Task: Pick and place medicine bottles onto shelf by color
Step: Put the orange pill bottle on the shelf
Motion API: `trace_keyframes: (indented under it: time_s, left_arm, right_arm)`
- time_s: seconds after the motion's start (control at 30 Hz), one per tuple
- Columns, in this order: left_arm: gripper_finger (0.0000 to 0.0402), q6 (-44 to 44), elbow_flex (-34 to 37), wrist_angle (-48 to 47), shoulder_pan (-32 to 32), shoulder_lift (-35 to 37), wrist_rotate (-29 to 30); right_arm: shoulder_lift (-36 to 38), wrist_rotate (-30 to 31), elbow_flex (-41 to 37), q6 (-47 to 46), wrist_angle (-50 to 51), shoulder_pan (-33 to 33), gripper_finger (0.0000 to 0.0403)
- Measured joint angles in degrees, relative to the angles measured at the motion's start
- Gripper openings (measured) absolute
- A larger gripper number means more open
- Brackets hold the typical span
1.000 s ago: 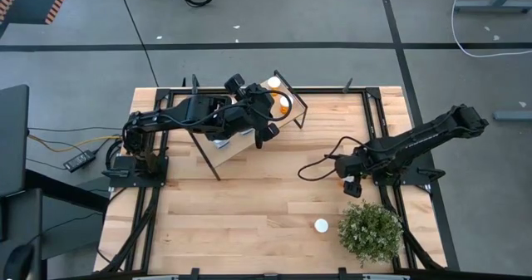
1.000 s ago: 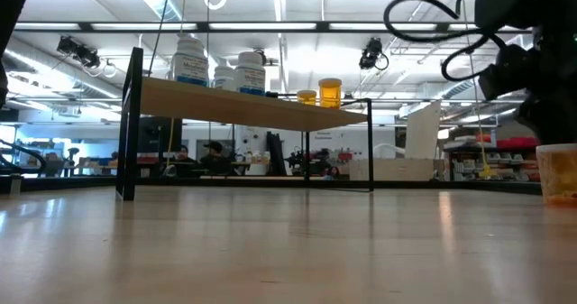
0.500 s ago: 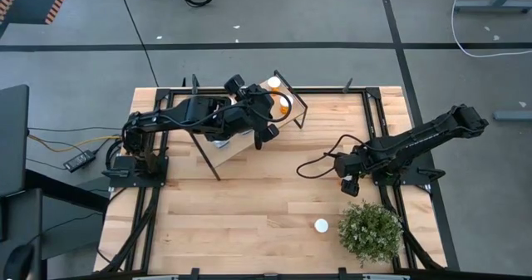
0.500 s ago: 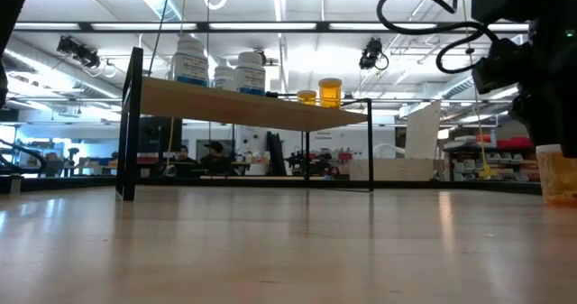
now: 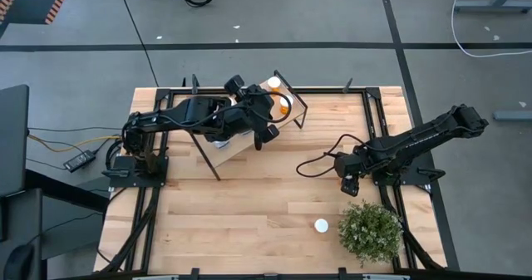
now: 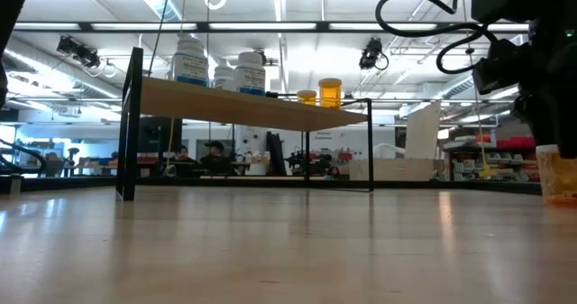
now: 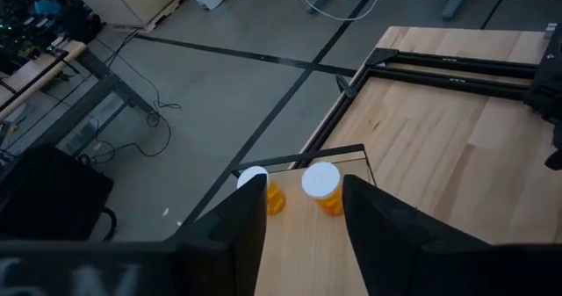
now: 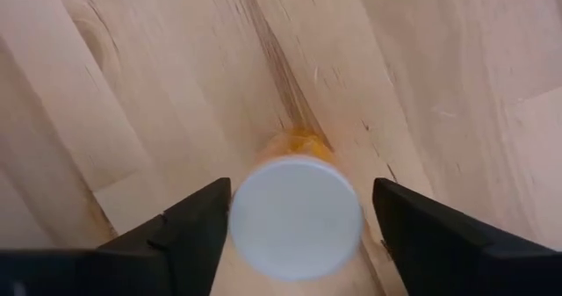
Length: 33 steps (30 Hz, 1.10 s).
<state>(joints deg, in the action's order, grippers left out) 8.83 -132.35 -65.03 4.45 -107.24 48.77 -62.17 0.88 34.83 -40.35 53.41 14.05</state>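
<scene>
The shelf (image 6: 243,105) stands at the table's far left and carries white bottles (image 6: 189,59) and two orange bottles (image 7: 321,187) on its slanted board. My left gripper (image 7: 303,243) hovers open and empty above the shelf board (image 5: 235,149), short of the orange bottles. My right gripper (image 8: 299,234) is open, pointing down over an orange bottle (image 8: 296,204) that stands upright on the table at the right (image 6: 559,173). Its fingers stand on either side of the white cap. Another white-capped bottle (image 5: 321,225) stands on the table nearer the front.
A green potted plant (image 5: 370,232) stands at the front right, close to my right gripper and the loose bottle. Black frame rails (image 5: 378,118) run along the table's edges. Bare tabletop (image 5: 249,205) lies in the middle and front left.
My right gripper has shifted slightly toward the table's left and far side over the orange bottle. The bottle has stayed standing where it was.
</scene>
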Motion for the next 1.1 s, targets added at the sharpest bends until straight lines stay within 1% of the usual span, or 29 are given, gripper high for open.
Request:
trace_keyframes:
  time_s: [0.17, 0.33, 0.5, 0.7, 0.93, 1.1]
  left_arm:
    - [0.0151, 1.1, 0.0, 0.0, 0.0, 0.0, 0.0]
    - [0.0149, 1.1, 0.0, 0.0, 0.1, 0.0, 0.0]
    - [0.015, 1.1, 0.0, 0.0, 0.1, 0.0, 0.0]
    - [0.014, 1.1, 0.0, 0.0, 0.3, 0.0, 0.0]
    - [0.0136, 1.0, 0.0, 0.0, 0.3, 0.0, 0.0]
    - [0.0138, 1.0, 0.0, 0.0, 0.2, 0.0, 0.0]
  right_arm:
    - [0.0, -0.1, 0.0, -0.1, 0.0, 0.0, 0.0258]
    - [0.0, -0.7, 0.0, -0.1, 0.0, 0.0, 0.0238]
    - [0.0, -1.2, 0.0, -0.1, 0.0, 0.0, 0.0232]
    - [0.0, -2.5, 0.5, -0.2, 0.2, 0.0, 0.0234]
    - [0.0, -2.6, 5.8, 0.3, 0.3, 0.0, 0.0234]
    - [0.0, -2.6, 11.4, 1.1, 2.0, -0.1, 0.0234]
